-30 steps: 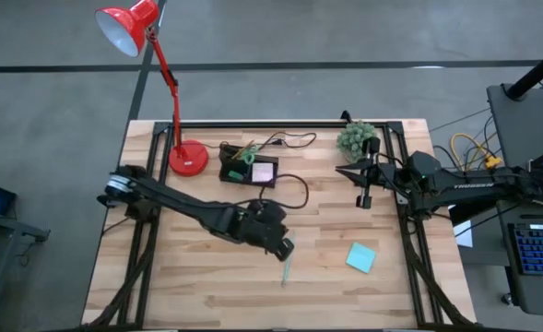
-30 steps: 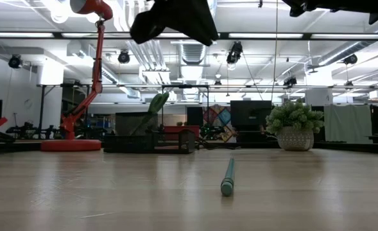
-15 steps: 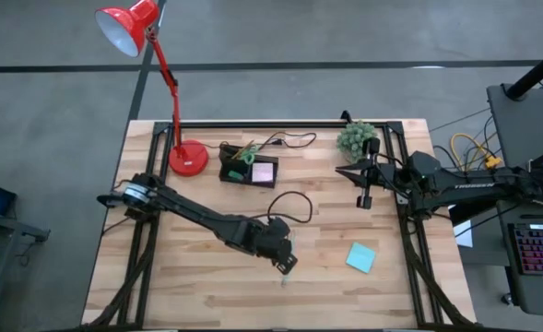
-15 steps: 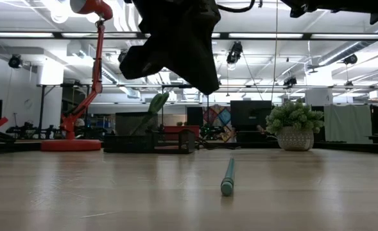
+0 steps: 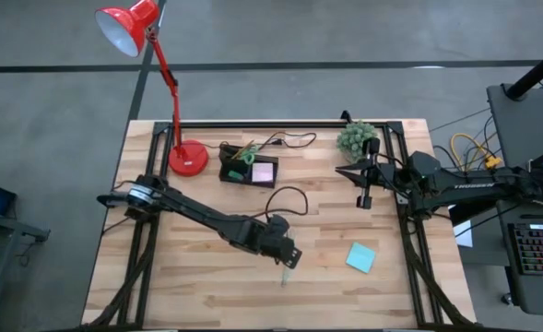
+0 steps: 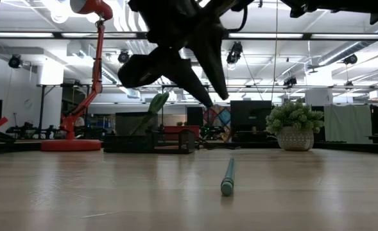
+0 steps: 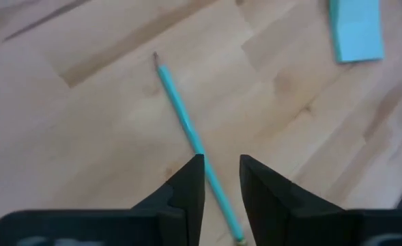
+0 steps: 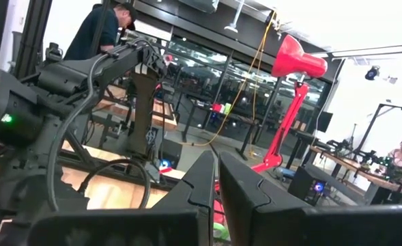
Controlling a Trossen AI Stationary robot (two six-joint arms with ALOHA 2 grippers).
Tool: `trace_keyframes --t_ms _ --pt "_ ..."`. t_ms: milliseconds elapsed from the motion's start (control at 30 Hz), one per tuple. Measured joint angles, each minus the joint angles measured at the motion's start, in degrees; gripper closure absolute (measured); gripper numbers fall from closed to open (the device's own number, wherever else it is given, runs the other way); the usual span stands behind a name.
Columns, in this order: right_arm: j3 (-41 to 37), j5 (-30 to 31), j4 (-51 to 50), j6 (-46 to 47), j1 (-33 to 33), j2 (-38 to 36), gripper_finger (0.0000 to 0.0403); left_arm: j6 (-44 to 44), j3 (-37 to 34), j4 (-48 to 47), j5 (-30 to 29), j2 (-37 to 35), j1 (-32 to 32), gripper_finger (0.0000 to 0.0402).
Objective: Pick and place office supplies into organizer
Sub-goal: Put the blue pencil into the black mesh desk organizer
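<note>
Hovering over the green pencil [image 7: 187, 130], the left gripper [image 7: 221, 174] had its fingers parted a little, straddling the pencil from above and gripping nothing. Pencil lay flat on the table [image 5: 197, 286], toward its front edge, near a teal sticky pad [image 5: 361, 257]. Organizer [image 5: 249, 171] stood by the red lamp [image 5: 187, 159] at the back. Right gripper [image 5: 364, 198] waited, closed and empty, beside the plant [image 5: 357, 138].

Grey concrete floor [image 5: 345, 37], bright ceiling strip lights [image 6: 343, 35], dark glass partitions [image 8: 207, 68].

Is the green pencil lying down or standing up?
Lying down. The pencil rests flat on the table, under the left tool.
</note>
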Motion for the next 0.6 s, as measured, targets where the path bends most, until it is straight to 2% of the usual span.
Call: trace_keyframes --t_ms 233,467,600 --pt "0.02 0.00 -0.06 -0.21 0.00 0.07 0.0390 -1.72 0.41 6.99 -0.99 1.69 -0.13 0.0355" --pt "0.02 0.00 0.00 -0.31 0.00 0.09 0.0390 0.19 4.93 6.62 -1.70 3.74 -0.71 0.0395" --pt "0.02 0.01 -0.12 -0.39 0.00 0.09 0.0390 3.59 6.25 10.42 -0.24 5.31 -1.11 0.0400"
